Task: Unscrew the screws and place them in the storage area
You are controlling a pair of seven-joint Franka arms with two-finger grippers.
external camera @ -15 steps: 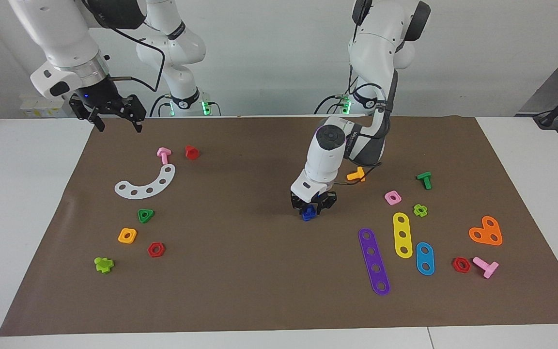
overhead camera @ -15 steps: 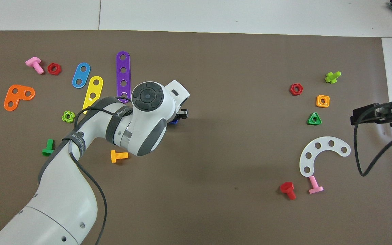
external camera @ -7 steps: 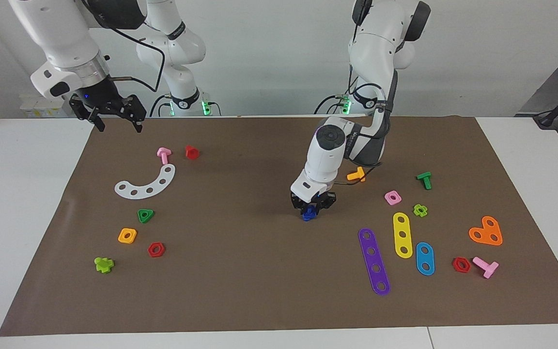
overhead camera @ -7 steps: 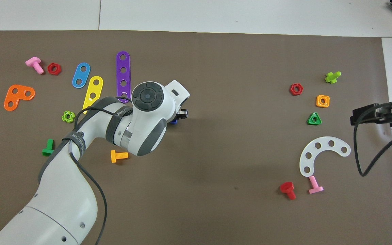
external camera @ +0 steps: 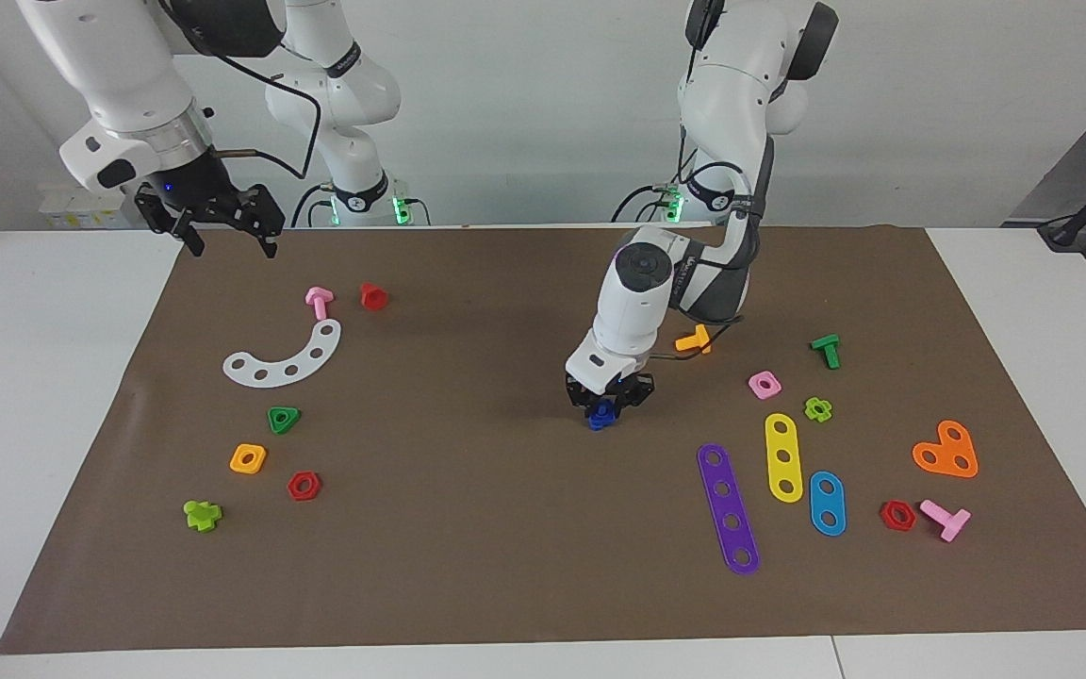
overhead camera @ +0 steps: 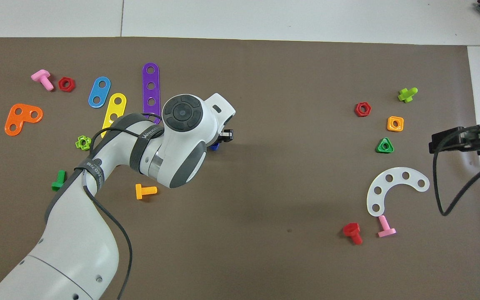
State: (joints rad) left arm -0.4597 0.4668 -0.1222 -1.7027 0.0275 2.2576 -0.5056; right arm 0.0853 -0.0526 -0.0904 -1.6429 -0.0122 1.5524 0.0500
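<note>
My left gripper (external camera: 605, 405) points down over the middle of the brown mat (external camera: 468, 528) and is shut on a dark-blue screw (external camera: 601, 416), low at the mat. In the overhead view the wrist hides most of the left gripper (overhead camera: 221, 140), and only an edge of the screw (overhead camera: 214, 146) shows. The storage area lies toward the right arm's end, around a white curved strip (external camera: 287, 358), also seen in the overhead view (overhead camera: 394, 187). My right gripper (external camera: 233, 247) waits open and empty, raised over the mat's corner near its base.
Around the white strip lie a pink screw (external camera: 319, 302), a red screw (external camera: 373, 296), a green triangular nut (external camera: 284, 419), an orange nut (external camera: 248, 458) and a red nut (external camera: 304, 486). Purple (external camera: 728, 509), yellow (external camera: 783, 456) and blue (external camera: 827, 503) strips lie toward the left arm's end.
My left gripper has shifted very slightly with the blue screw in it, seemingly a little upward. The right arm has not moved.
</note>
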